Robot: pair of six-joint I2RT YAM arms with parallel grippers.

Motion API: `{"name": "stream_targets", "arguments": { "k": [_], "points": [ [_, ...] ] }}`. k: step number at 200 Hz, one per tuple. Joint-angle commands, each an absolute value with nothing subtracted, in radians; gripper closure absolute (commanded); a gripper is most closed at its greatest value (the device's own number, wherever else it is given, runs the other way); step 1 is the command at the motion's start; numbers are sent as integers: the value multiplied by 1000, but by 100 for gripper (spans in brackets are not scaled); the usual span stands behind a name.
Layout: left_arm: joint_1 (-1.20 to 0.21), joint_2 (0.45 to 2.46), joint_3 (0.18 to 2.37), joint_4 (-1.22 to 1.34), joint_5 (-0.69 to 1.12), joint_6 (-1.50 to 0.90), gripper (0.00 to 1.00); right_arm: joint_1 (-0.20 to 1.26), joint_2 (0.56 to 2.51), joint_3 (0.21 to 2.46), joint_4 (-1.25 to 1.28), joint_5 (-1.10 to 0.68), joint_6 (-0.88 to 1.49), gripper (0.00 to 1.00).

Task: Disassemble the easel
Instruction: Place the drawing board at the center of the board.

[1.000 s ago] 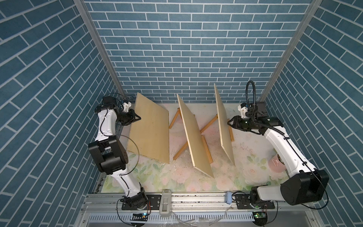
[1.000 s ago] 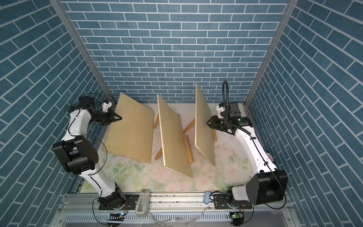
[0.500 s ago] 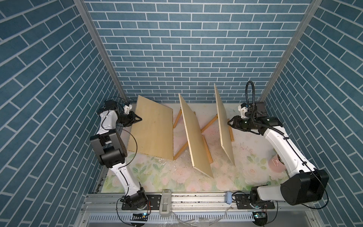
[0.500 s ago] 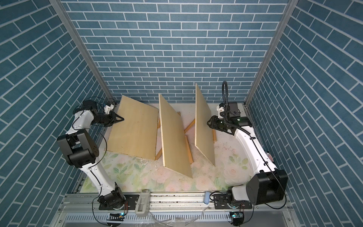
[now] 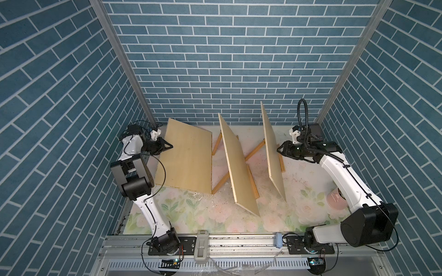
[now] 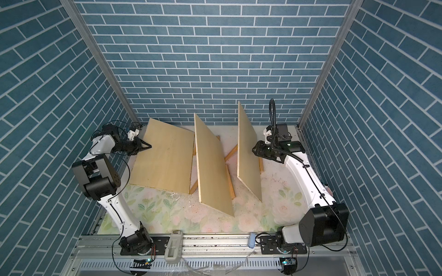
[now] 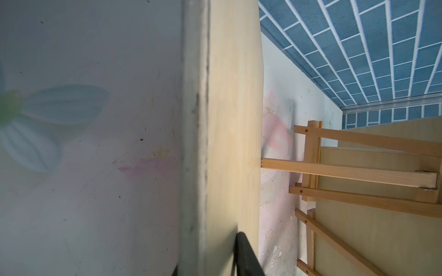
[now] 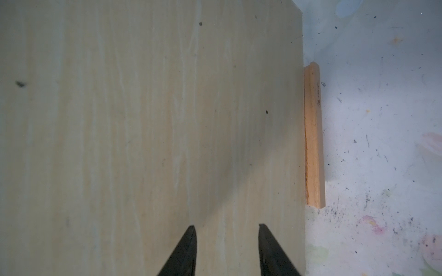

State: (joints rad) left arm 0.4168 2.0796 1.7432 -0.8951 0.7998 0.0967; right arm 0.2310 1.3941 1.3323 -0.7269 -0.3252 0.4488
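The easel (image 5: 255,149), a wooden-slat frame, stands at the middle of the table (image 5: 186,215) and carries two upright panels: the middle board (image 5: 239,165) and the right board (image 5: 272,153). The left board (image 5: 189,157) lies low at the table's left side, its inner edge apparently resting over an easel leg. The left gripper (image 5: 171,145) straddles that board's outer edge. In the left wrist view one finger (image 7: 246,255) lies against the face, but it cannot be told whether the jaws clamp or have let go. Risk: if the arm withdraws sideways with any residual pinch, the board drags, levers the leg beneath it and likely topples the middle board. The right gripper (image 5: 279,150) is released, its fingers (image 8: 186,251) spread and holding nothing, tips at or just short of the right board's broad face. Risk: an advance from here pushes the panel off its ledge strip (image 8: 313,143) toward the middle board. A flat-face pinch is not possible; re-approach at an edge. A pink cup (image 5: 337,203) sits near the right arm, where a wide swing can strike it.
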Motion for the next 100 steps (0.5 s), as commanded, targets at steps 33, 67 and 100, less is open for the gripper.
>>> {"name": "stream_targets", "arguments": {
  "k": [33,67,100],
  "points": [
    [391,2210,1652,-945,84,195,63,238,1403,1365,-751,-302,476,57],
    [398,2210,1656,-945,52,183,53,238,1405,1368,-753,-301,474,57],
    [401,2212,1686,-953,62,183,47,238,1407,1368,-753,-301,474,57]
  ]
}}
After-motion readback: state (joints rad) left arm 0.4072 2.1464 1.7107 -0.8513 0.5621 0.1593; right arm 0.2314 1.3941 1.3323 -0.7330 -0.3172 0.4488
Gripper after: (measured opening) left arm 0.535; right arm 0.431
